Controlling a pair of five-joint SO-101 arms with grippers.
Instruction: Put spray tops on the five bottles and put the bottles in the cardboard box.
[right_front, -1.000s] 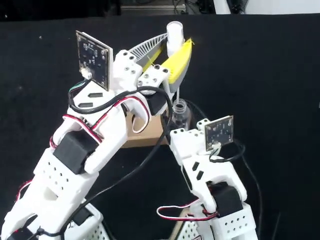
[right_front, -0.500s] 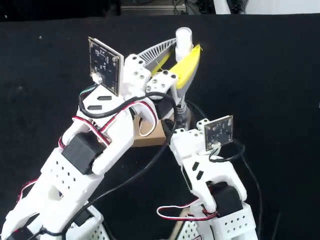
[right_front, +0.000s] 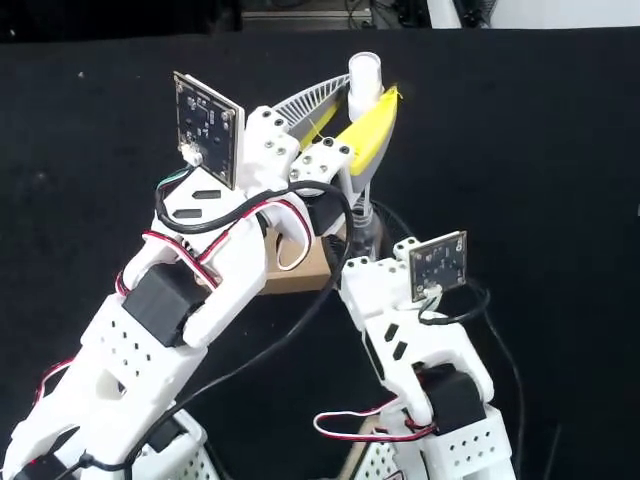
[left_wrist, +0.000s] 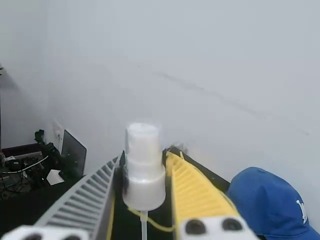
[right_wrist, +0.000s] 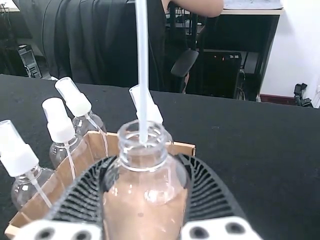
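Observation:
My left gripper (right_front: 355, 110) is shut on a white spray top (right_front: 363, 78), held high above the table; in the left wrist view the spray top (left_wrist: 144, 167) sits between the grey and yellow fingers. Its thin tube (right_wrist: 141, 70) hangs straight down into the neck of a clear bottle (right_wrist: 144, 180). My right gripper (right_wrist: 142, 200) is shut on that bottle, which stands upright under the spray top (right_front: 365, 235). Behind it the cardboard box (right_wrist: 100, 150) holds several bottles with spray tops on, such as one (right_wrist: 62, 132).
The table surface (right_front: 540, 150) is black cloth. The cardboard box (right_front: 300, 270) lies between the two arms, mostly hidden by the left arm. Cables loop around both arms. A dark chair and desk stand beyond the table in the right wrist view.
My left gripper barely moved with the spray top, keeping it over the bottle, and the tube still reached the bottle's neck. The right arm kept still.

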